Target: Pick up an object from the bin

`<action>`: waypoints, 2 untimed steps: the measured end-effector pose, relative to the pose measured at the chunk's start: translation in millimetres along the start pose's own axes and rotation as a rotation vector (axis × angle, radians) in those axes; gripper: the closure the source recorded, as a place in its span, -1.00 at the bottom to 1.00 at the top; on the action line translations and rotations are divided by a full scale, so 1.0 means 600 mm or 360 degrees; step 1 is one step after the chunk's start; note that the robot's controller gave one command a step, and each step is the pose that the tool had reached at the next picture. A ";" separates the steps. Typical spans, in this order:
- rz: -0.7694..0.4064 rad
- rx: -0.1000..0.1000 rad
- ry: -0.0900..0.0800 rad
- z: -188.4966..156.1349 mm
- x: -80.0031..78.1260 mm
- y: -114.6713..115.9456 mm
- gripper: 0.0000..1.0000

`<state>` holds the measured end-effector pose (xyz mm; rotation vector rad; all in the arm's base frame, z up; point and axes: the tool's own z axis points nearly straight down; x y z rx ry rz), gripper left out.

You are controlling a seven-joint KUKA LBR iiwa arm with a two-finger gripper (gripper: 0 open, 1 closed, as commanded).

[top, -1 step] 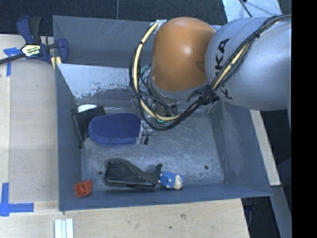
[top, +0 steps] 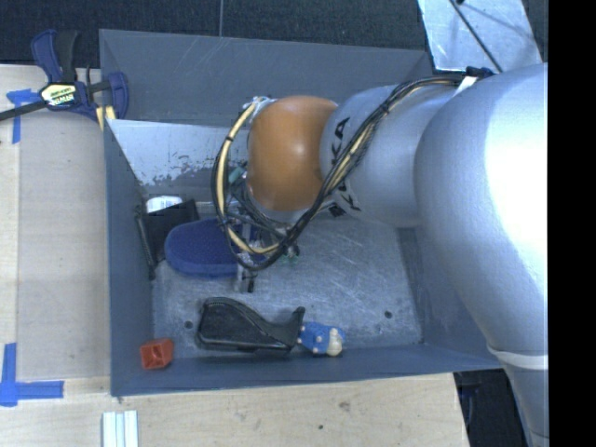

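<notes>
Gripper (top: pixel 247 277) was low in the bin (top: pixel 279 68), left of centre, just at the right edge of a blue oval pad-like thing (top: pixel 197 248). I took that pad as the likeliest pick, being the nearest thing. Whether the gripper was apart or together I could not tell, as the orange wrist cover (top: pixel 291 152) and cables hid it. Nothing seen held.

The wrist pointed steeply down, I judged so as to come at the pad from above.

- A black flat piece (top: pixel 149 236) stood against the pad's left side.
- A small white-and-silver thing (top: pixel 165 204) lay behind it.
- A long black handle-shaped thing (top: pixel 237 327) lay near the front wall, a small blue-and-cream piece (top: pixel 321 340) at its right end.
- An orange-red block (top: pixel 156 353) sat in the front-left corner.

The black piece crowded the pad's far side. The right side looked free.
</notes>
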<state>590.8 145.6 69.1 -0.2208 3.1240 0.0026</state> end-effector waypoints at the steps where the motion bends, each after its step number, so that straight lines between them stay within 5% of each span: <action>1: 0.0004 -0.0002 -0.0008 -0.010 -0.003 0.000 1.00; 2: 0.0011 0.0001 -0.0002 -0.249 0.024 -0.014 1.00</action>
